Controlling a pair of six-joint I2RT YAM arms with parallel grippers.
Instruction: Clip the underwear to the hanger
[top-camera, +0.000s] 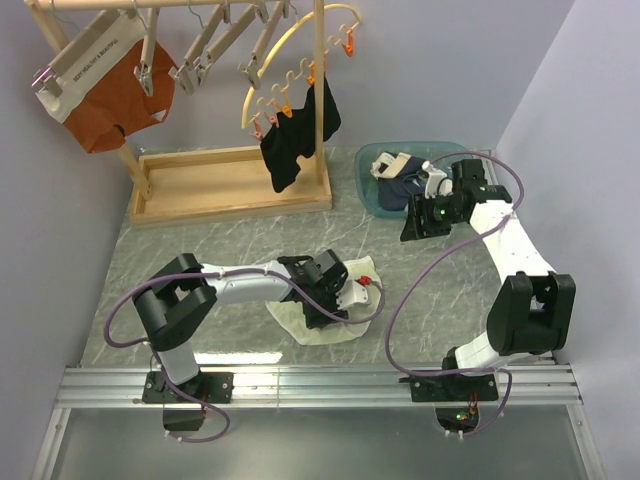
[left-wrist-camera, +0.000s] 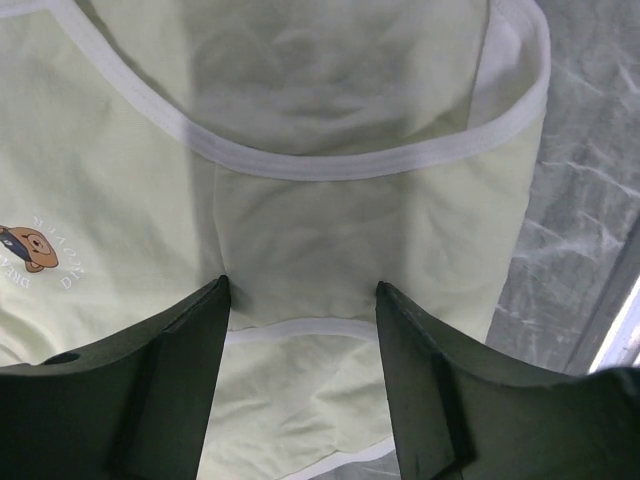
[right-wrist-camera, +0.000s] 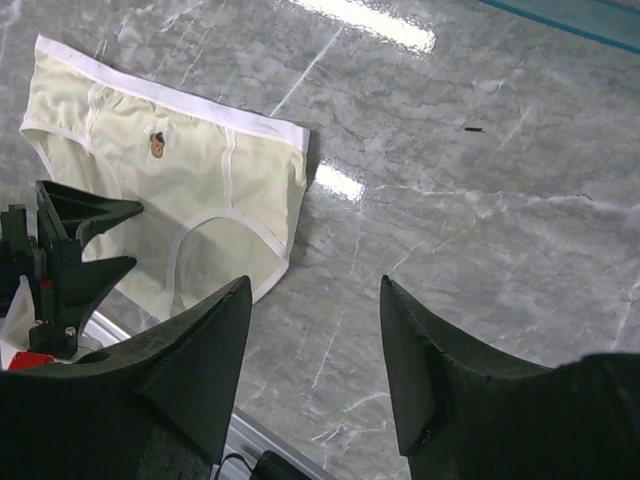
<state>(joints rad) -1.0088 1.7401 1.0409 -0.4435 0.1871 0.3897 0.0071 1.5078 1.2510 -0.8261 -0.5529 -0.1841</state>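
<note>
One pair of cream underwear (left-wrist-camera: 340, 230) lies flat on the worktop (top-camera: 200, 250), close to the front edge. The left arm stretches low across it, and the left tool (left-wrist-camera: 300, 290) hangs just over the cloth, fingers spread wide, gripping nothing. At the back, well apart, at least three bare wooden hangers (top-camera: 270, 38) bunch on the rack (top-camera: 230, 180). One more carries orange briefs (top-camera: 115, 95), and a black garment (top-camera: 295, 140) dangles nearby. The right arm is raised beside the teal bin (top-camera: 368, 165), with the right tool (right-wrist-camera: 315, 285) gaping and empty.
</note>
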